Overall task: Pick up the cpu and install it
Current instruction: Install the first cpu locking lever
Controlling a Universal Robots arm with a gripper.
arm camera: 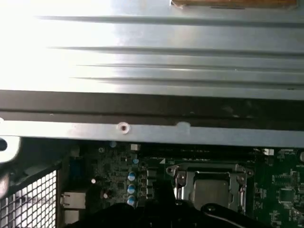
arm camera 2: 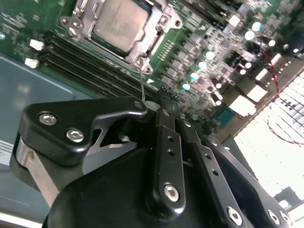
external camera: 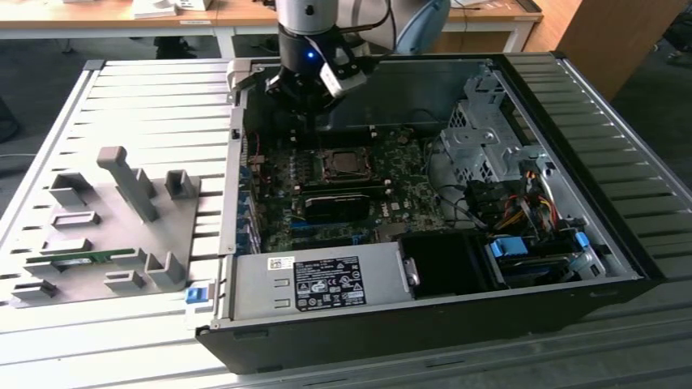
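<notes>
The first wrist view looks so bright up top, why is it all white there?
In the first wrist view, glare washes out the ribbed metal table; the motherboard below sits in shadow. In the second wrist view, the cpu looks soft and slightly blurred.

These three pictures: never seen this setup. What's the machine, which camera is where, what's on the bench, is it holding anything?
It is a single robot arm with a gripper at its tip, reaching down into an open computer case that lies on a slatted metal table. The exterior view comes from a camera off the arm and takes in the whole bench. Both wrist views come from cameras riding on the arm, looking down at the green circuit board inside the case.

The cpu, a small silver square, already sits in its metal socket frame on the board; the gripper is just beside that socket. I see nothing held in it.

On the exterior view's left lies a plate of grey fixture blocks with a green memory stick.
</notes>
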